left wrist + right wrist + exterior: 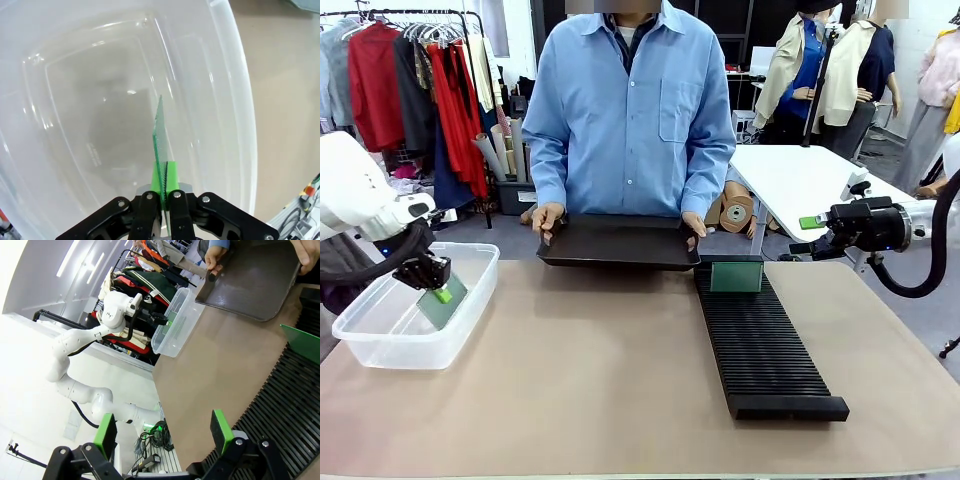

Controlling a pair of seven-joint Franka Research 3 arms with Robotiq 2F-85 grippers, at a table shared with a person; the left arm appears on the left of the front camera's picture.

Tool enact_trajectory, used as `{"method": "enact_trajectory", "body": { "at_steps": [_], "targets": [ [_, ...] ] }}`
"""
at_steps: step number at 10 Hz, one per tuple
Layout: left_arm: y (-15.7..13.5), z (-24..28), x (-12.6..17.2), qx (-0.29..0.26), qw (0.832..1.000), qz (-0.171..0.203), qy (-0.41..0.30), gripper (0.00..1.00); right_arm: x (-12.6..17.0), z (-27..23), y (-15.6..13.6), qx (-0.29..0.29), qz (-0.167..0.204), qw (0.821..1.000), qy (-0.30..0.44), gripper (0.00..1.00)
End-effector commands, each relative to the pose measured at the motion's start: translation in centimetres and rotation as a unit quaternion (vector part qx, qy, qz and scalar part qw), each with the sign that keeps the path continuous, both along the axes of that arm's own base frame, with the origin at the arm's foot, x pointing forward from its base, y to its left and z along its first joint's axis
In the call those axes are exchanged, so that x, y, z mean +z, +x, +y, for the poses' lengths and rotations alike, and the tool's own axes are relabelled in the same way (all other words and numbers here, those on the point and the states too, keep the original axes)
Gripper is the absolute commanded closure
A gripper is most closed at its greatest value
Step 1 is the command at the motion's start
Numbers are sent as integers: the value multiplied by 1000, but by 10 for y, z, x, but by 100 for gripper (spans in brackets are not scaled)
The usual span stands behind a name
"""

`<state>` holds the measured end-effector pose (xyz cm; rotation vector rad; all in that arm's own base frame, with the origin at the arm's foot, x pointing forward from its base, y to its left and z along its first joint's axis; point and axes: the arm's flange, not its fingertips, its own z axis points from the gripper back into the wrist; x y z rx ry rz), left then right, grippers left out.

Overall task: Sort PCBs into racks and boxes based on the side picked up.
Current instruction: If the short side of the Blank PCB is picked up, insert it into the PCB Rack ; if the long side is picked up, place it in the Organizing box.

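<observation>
My left gripper (pixel 440 291) reaches down into the clear box (pixel 380 345) at the table's left and is shut on a green PCB (pixel 446 307). Seen from the left wrist, that PCB (pixel 160 142) stands edge-on between the fingertips of the left gripper (pixel 164 181), just above the box floor (pixel 100 110). The long black rack (pixel 760 340) lies right of centre, with one PCB (pixel 736 275) standing upright in a far slot. Off the table's right edge, my right gripper (pixel 803 237) hangs open and holds nothing. The right wrist view has the right gripper (pixel 162 430) open beside the rack (pixel 290 405) and its PCB (pixel 302 342).
A person in a blue shirt stands at the far side and holds a flat black tray (pixel 618 243) with both hands over the table's far edge. Bare tan tabletop (pixel 580 370) lies between box and rack. A white table (pixel 800 180) stands behind on the right.
</observation>
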<state>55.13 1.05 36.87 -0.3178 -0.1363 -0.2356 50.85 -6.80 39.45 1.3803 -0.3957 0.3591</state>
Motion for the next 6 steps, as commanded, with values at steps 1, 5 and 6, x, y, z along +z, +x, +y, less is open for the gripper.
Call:
{"method": "enact_trajectory", "body": {
  "at_steps": [1, 5, 6],
  "targets": [
    [4, 7, -8, 0, 1000, -6, -17, 62, 1, 0, 0, -1, -6, 1000, -2, 0],
    [7, 10, -15, 7, 999, -11, -29, 0, 1, 0, 0, -1, -6, 1000, -2, 0],
    [6, 10, -9, 8, 1000, -17, -22, 0, 1, 0, 0, -1, -6, 1000, -2, 0]
  ]
}}
